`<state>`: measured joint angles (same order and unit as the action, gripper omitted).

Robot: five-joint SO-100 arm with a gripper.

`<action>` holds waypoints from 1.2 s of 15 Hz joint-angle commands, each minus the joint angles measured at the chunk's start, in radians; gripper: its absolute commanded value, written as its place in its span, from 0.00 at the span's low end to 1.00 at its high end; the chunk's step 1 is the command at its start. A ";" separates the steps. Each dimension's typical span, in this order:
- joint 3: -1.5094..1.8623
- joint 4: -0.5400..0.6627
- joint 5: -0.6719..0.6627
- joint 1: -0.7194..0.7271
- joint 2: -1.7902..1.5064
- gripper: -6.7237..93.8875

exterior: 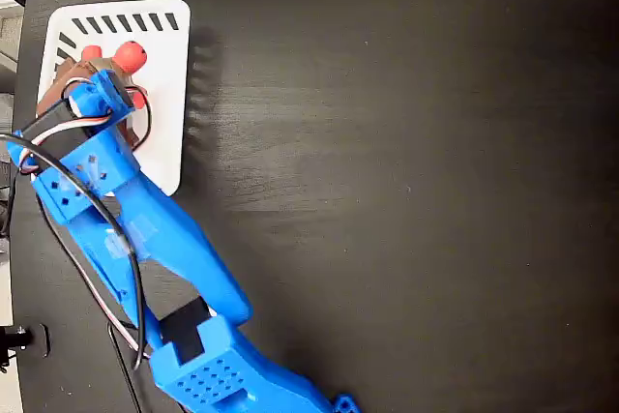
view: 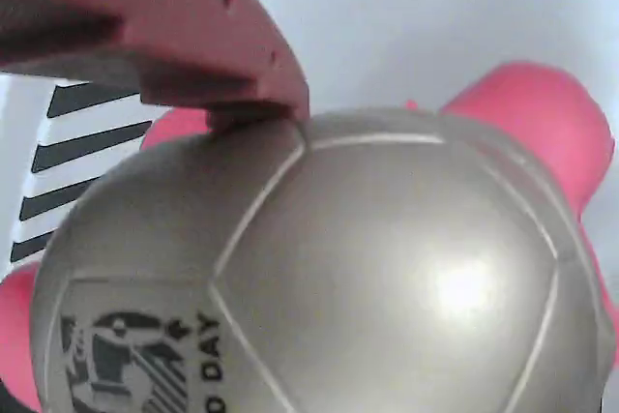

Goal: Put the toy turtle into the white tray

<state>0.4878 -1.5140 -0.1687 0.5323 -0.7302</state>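
The blue arm's gripper (exterior: 102, 79) held the toy turtle (view: 319, 268) clamped over the white tray (exterior: 164, 123); a tilted release risked it tipping against the tray's slotted wall.

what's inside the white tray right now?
The toy turtle: its red head and a foot show in the fixed view, and its shell fills the wrist view. The gripper sits over it inside the white tray, hiding most of the shell and part of the tray floor.
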 commanded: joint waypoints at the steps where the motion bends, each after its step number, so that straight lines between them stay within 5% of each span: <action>1: -0.038 -0.018 -0.026 0.028 -0.049 0.59; 8: -0.051 -0.064 -0.018 0.029 -0.087 0.59; 13: 0.048 -0.049 0.043 0.008 -0.305 0.10; 18: 0.634 0.275 0.152 -0.032 -0.844 0.06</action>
<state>0.9587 -1.3376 -0.0337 0.5077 -1.2793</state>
